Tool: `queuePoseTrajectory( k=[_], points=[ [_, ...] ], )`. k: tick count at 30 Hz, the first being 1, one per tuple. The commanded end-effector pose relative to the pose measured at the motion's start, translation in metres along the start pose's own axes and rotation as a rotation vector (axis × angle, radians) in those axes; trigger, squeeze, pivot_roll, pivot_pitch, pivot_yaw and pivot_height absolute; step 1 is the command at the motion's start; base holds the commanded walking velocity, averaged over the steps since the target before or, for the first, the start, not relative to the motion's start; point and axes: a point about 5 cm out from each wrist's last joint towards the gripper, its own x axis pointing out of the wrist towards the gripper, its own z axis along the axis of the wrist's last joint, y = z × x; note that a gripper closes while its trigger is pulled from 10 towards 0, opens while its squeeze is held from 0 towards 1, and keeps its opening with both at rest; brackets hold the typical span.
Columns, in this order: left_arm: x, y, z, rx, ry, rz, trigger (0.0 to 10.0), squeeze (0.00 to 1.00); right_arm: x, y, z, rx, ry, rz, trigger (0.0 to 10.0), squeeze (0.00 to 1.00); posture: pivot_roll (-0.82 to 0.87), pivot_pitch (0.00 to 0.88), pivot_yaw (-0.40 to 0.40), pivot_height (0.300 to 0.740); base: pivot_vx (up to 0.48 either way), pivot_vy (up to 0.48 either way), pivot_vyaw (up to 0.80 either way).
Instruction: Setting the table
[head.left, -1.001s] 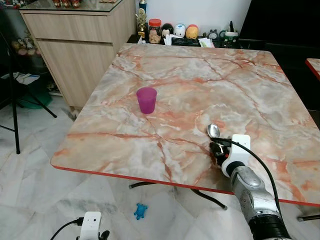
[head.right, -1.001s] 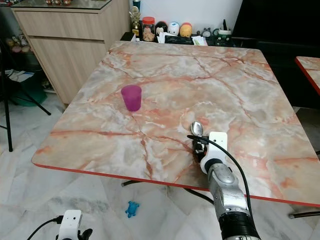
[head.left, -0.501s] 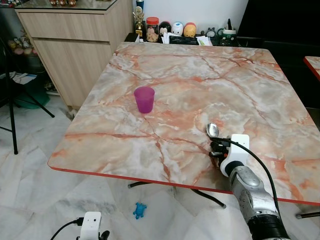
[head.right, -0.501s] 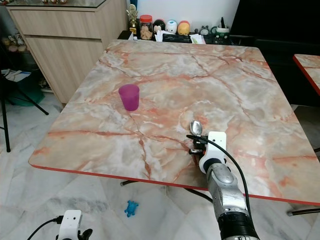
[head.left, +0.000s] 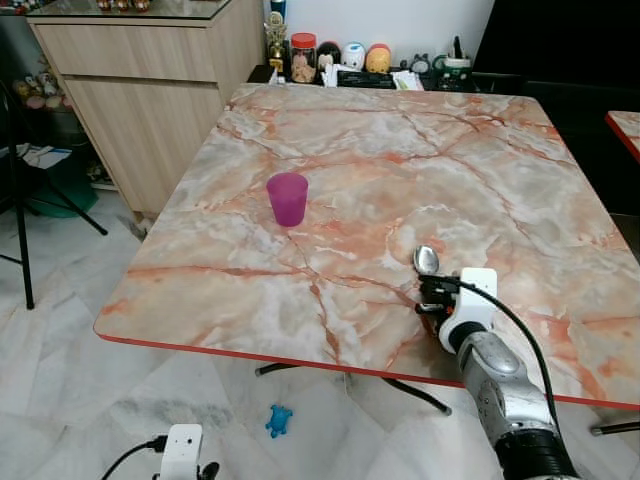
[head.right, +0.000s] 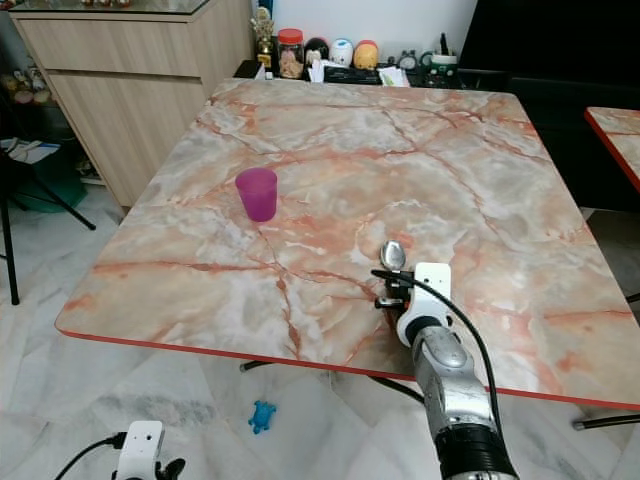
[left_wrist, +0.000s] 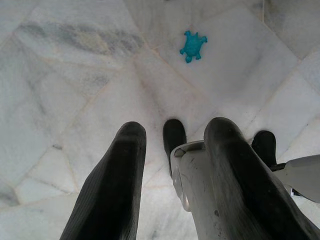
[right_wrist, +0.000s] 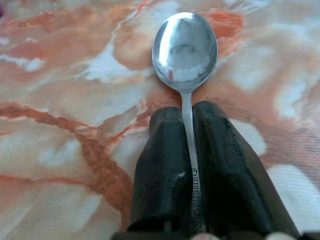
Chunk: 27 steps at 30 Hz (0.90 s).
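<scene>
Near the front edge of the desk (head.left: 300, 330), right of centre, your right pincer (right_wrist: 187, 122) is clamped on the handle of a spoon (right_wrist: 185, 47). Wrist view: both fingers (right_wrist: 162, 165) pressed against the thin handle, one each side, bowl sticking out past the tips, hollow side up. Bowl sits low over the marble; can't tell if it's touching. Head views put the spoon (head.left: 427, 261) just beyond the white wrist block, handle pointing back at you.

Purple cup (head.left: 287, 198) is upright on the desk, left of centre, well apart from the spoon.

Your left pincer (left_wrist: 172, 137) hangs down beside the desk over the marble floor (left_wrist: 60, 75), fingers spread wide, holding nothing. A black foot shows between them. Small blue turtle toy (left_wrist: 193, 45) lies on the floor (head.left: 60, 330) under the desk's front edge.

Background: wooden cabinet (head.left: 150, 90) to the left of the desk, row of jars and figurines (head.left: 340, 58) against the wall behind the far edge. A second desk's corner (head.left: 624, 128) at far right.
</scene>
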Motion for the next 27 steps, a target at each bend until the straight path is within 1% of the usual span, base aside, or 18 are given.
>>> queuePoseTrajectory(
  k=[1, 3, 4, 5, 6, 7, 8, 9, 10, 12, 18, 20, 22, 23, 24, 25, 26, 27],
  points=[
    [-0.002, 0.000, -0.009, 0.004, 0.040, -0.007, 10.0, 0.00, -0.002, -0.002, -0.002, -0.001, -0.009, -0.021, 10.0, 0.00, -0.01, 0.062, -0.012, 0.740, 0.000, 0.000, 0.00],
    [-0.002, 0.000, -0.009, 0.006, 0.039, -0.006, 10.0, 0.00, -0.004, -0.002, 0.005, -0.007, -0.066, -0.030, 10.0, 0.00, -0.01, 0.061, -0.014, 0.740, 0.000, 0.000, 0.00],
    [-0.002, 0.000, -0.009, 0.006, 0.039, -0.006, 10.0, 0.00, -0.004, -0.002, 0.005, -0.007, -0.066, -0.030, 10.0, 0.00, -0.01, 0.061, -0.014, 0.740, 0.000, 0.000, 0.00],
    [-0.002, 0.000, -0.009, 0.008, 0.038, -0.005, 10.0, 0.00, -0.006, -0.001, 0.009, -0.011, -0.100, -0.031, 10.0, 0.00, -0.01, 0.060, -0.014, 0.740, 0.000, 0.000, 0.00],
    [-0.002, 0.000, -0.009, 0.008, 0.038, -0.005, 10.0, 0.00, -0.006, -0.001, 0.009, -0.011, -0.100, -0.031, 10.0, 0.00, -0.01, 0.060, -0.014, 0.740, 0.000, 0.000, 0.00],
    [-0.002, 0.000, -0.009, 0.010, 0.037, -0.003, 10.0, 0.00, -0.009, 0.000, 0.014, -0.021, -0.145, -0.024, 10.0, 0.00, -0.01, 0.059, -0.014, 0.740, 0.000, 0.000, 0.00],
    [-0.002, 0.000, -0.009, 0.010, 0.037, -0.003, 10.0, 0.00, -0.009, 0.000, 0.014, -0.021, -0.145, -0.024, 10.0, 0.00, -0.01, 0.059, -0.014, 0.740, 0.000, 0.000, 0.00],
    [-0.001, 0.000, -0.008, 0.014, 0.036, -0.001, 10.0, 0.00, -0.012, 0.002, 0.018, -0.021, -0.185, -0.021, 10.0, 0.00, -0.01, 0.058, -0.014, 0.740, 0.000, 0.000, 0.00],
    [-0.001, 0.000, -0.008, 0.014, 0.036, -0.001, 10.0, 0.00, -0.012, 0.002, 0.018, -0.021, -0.185, -0.021, 10.0, 0.00, -0.01, 0.058, -0.014, 0.740, 0.000, 0.000, 0.00],
    [-0.001, 0.000, -0.008, 0.022, 0.034, 0.001, 10.0, 0.00, -0.017, 0.003, 0.023, -0.015, -0.240, -0.010, 10.0, 0.00, -0.01, 0.055, -0.015, 0.740, 0.000, 0.000, 0.00],
    [-0.001, 0.000, -0.007, 0.029, 0.034, 0.002, 10.0, 0.00, -0.022, 0.005, 0.028, -0.009, -0.288, -0.005, 10.0, 0.00, -0.01, 0.047, -0.013, 0.740, 0.000, 0.000, 0.00],
    [-0.001, -0.001, -0.007, 0.036, 0.034, 0.000, 10.0, 0.00, -0.028, 0.002, 0.023, -0.033, -0.308, -0.045, 10.0, 0.00, -0.01, 0.041, -0.019, 0.740, 0.000, 0.000, 0.00],
    [-0.001, -0.001, -0.007, 0.036, 0.033, 0.000, 10.0, 0.00, -0.030, 0.001, 0.022, -0.038, -0.314, -0.055, 10.0, 0.00, -0.01, 0.041, -0.019, 0.740, 0.000, 0.000, 0.00],
    [-0.001, -0.001, -0.007, 0.034, 0.033, 0.000, 10.0, 0.00, -0.035, -0.005, 0.025, -0.049, -0.354, -0.118, 10.0, 0.00, -0.01, 0.042, -0.022, 0.740, 0.000, 0.000, 0.00],
    [-0.001, -0.001, -0.007, 0.034, 0.033, 0.000, 10.0, 0.00, -0.035, -0.005, 0.025, -0.049, -0.354, -0.118, 10.0, 0.00, -0.01, 0.042, -0.022, 0.740, 0.000, 0.000, 0.00],
    [-0.001, -0.001, -0.007, 0.032, 0.031, 0.002, 10.0, 0.00, -0.053, -0.024, 0.032, -0.066, -0.432, -0.278, 10.0, 0.00, -0.01, 0.045, -0.021, 0.740, 0.000, 0.000, 0.00],
    [-0.001, -0.001, -0.007, 0.032, 0.031, 0.002, 10.0, 0.00, -0.053, -0.024, 0.032, -0.066, -0.432, -0.278, 10.0, 0.00, -0.01, 0.045, -0.021, 0.740, 0.000, 0.000, 0.00],
    [-0.001, 0.000, -0.007, 0.033, 0.032, 0.004, 10.0, 0.00, -0.069, -0.038, 0.035, -0.110, -0.475, -0.395, 10.0, 0.00, -0.01, 0.047, -0.021, 0.740, 0.000, 0.000, 0.00]
  ],
)
